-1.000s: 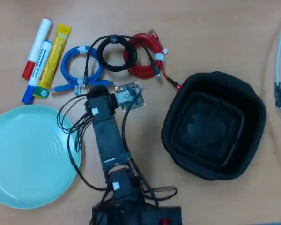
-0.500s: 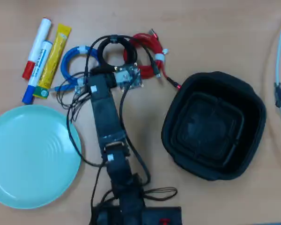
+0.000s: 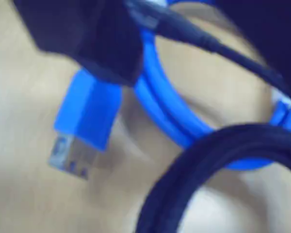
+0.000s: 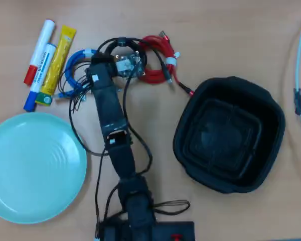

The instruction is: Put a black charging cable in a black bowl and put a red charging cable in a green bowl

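In the overhead view the arm (image 4: 113,133) reaches from the bottom centre of the frame up to the upper centre, its head lying over the black charging cable (image 4: 140,50). That cable is a small coil on the table (image 4: 231,30), mostly hidden under the arm's head; 1 loose strand runs from the coil toward the lower right, across the red charging cable (image 4: 158,60). The red coil lies just right of the black one and touches it, bound by a white tie; its plug tail points to the lower right, ending close to the rim of the black bowl (image 4: 271,130). The black bowl sits at centre right, and the green bowl (image 4: 32,165) at lower left; neither holds a cable.

A blue cable (image 4: 72,65) lies left of the black coil. In the wrist view its loop (image 3: 169,116) curves through the middle of the frame, its blue plug (image 3: 85,121) pointing to the lower left, with a thick black cable arc blurred at lower right. The claw is partly open.
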Robot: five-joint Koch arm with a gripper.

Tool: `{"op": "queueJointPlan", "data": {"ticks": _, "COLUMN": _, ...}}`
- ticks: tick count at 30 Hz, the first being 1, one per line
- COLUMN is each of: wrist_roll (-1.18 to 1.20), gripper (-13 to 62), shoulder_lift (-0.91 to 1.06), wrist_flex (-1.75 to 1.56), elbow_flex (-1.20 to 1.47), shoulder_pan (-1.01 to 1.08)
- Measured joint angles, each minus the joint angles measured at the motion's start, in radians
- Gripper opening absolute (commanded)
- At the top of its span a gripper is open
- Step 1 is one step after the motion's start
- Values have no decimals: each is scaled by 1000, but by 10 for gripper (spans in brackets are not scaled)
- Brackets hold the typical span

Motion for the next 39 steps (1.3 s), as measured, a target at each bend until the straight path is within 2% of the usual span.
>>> {"op": "queueJointPlan", "data": {"ticks": 6, "wrist_roll": 6, "gripper": 364, "shoulder_lift": -37, "wrist_flex": 0, "elbow_flex": -8, "shoulder_pan": 2}}
{"op": "queueJointPlan", "data": {"ticks": 12, "wrist_roll": 135, "gripper": 363, "shoulder_lift": -41, "wrist_flex": 0, "elbow_flex": -8, "shoulder_pan": 52}}
{"op": "queueJointPlan", "data": {"ticks": 24, "wrist_roll": 9, "gripper": 365, "shoulder_lift": -101, "wrist_flex": 34, "elbow_flex": -38, "shoulder_pan": 94}}
{"op": "queueJointPlan", "data": {"ticks": 34, "wrist_roll": 2, "gripper": 359, "shoulder_lift": -153, "wrist_flex": 6, "elbow_flex": -40, "shoulder_pan": 95}}
{"op": "queueJointPlan", "data": {"ticks": 36, "wrist_roll": 2, "gripper": 301, "shoulder_lift": -153, "wrist_flex": 6, "elbow_flex": -40, "shoulder_pan": 95}}
{"op": "queueJointPlan", "data": {"ticks": 38, "wrist_roll": 5, "gripper": 152, "shoulder_lift": -153, "wrist_flex": 8, "elbow_flex": -40, "shoulder_pan": 95}}
{"op": "queueJointPlan", "data": {"ticks": 39, "wrist_roll": 6, "gripper": 45, "shoulder_lift": -153, "wrist_flex": 9, "elbow_flex": -40, "shoulder_pan": 98}}
